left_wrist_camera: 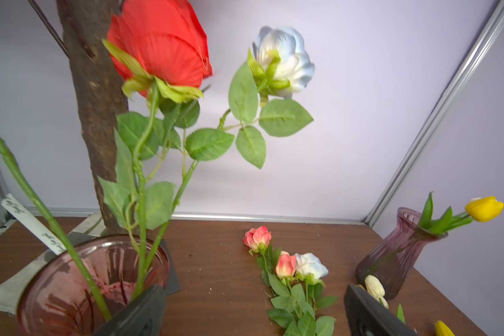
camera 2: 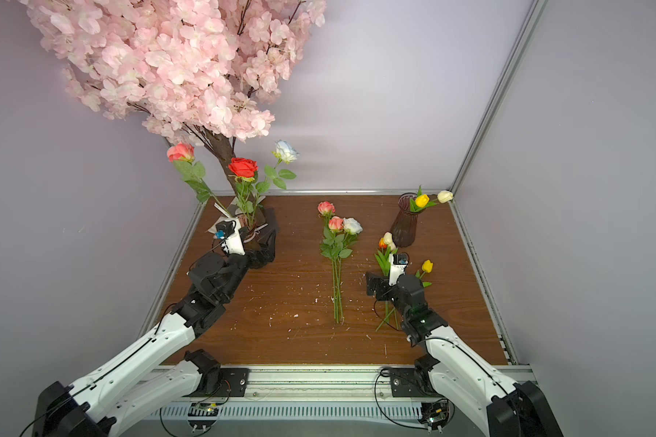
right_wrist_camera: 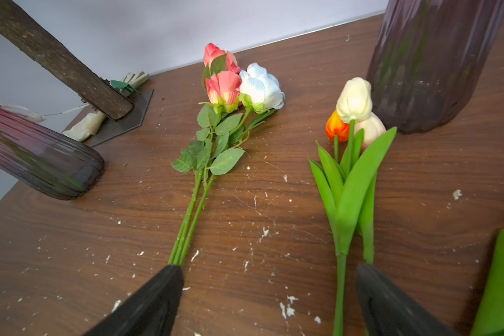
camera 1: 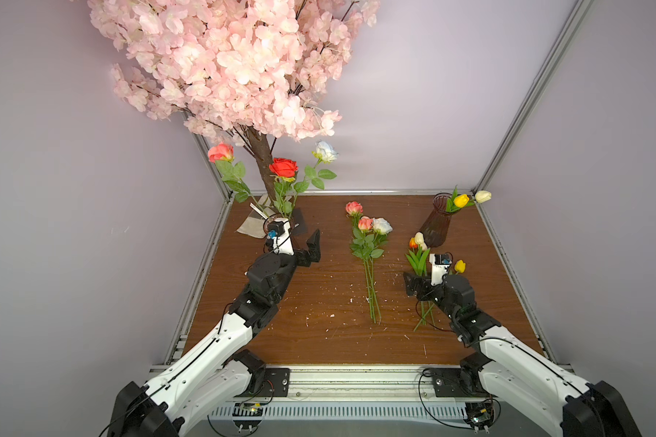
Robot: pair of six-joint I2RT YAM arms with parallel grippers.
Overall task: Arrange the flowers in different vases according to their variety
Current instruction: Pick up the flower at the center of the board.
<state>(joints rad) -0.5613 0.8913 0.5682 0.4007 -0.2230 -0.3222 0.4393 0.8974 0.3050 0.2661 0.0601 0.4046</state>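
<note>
Three roses, pink-coral (camera 1: 221, 152), red (camera 1: 283, 167) and white (camera 1: 326, 151), stand in the left vase (left_wrist_camera: 56, 291) at the back left. My left gripper (left_wrist_camera: 253, 320) hangs open just right of that vase and holds nothing; it also shows in a top view (camera 1: 311, 249). Three more roses (camera 1: 368, 242) lie at mid-table. The right vase (camera 1: 438, 223) holds a yellow and a cream tulip. Several tulips (right_wrist_camera: 352, 163) lie in front of it. My right gripper (right_wrist_camera: 269, 305) is open low over their stems, one stem (right_wrist_camera: 339, 291) lying between its fingers.
The blossom tree's trunk (camera 1: 262, 159) rises on a dark base plate (right_wrist_camera: 122, 122) right behind the left vase. One yellow tulip (camera 1: 459, 266) lies right of my right wrist. Aluminium rails (camera 1: 356, 192) and lilac walls enclose the wooden table (camera 1: 330, 333), which is flecked with white crumbs.
</note>
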